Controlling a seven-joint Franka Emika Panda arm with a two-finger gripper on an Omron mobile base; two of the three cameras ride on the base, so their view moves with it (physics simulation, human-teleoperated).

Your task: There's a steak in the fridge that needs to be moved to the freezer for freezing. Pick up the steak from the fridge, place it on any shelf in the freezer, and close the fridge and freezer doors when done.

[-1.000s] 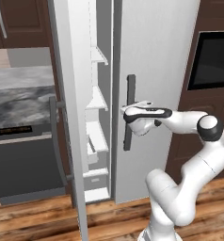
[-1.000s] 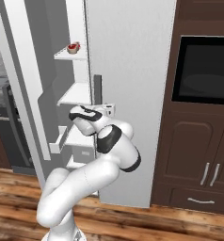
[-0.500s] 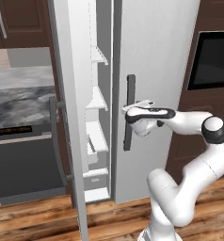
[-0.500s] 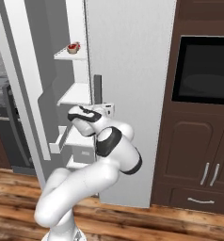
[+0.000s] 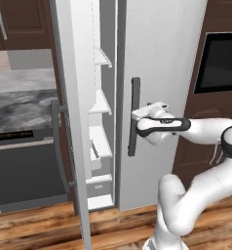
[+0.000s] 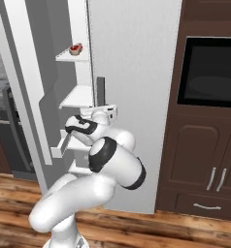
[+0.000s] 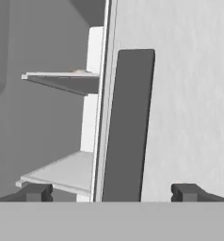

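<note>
The steak (image 6: 75,48), a small red piece with a white edge, lies on an upper shelf (image 6: 69,55) of the narrow freezer, which stands open. The freezer door (image 5: 71,122) is swung out to the left. The wide fridge door (image 5: 162,58) is shut against the unit. My gripper (image 5: 137,116) is open at the fridge door's dark bar handle (image 7: 128,127). In the hand view the handle rises between my spread fingertips (image 7: 36,192). Nothing is in the gripper.
A marble counter (image 5: 20,102) with a dark dishwasher under it stands left of the freezer door. A built-in black oven (image 6: 209,72) sits in brown cabinets on the right. White freezer shelves (image 5: 101,105) and drawers show in the gap.
The arm's elbow has drifted slightly to the right; the hand has begun to back away from the fridge handle. Both doors and the steak are unchanged.
</note>
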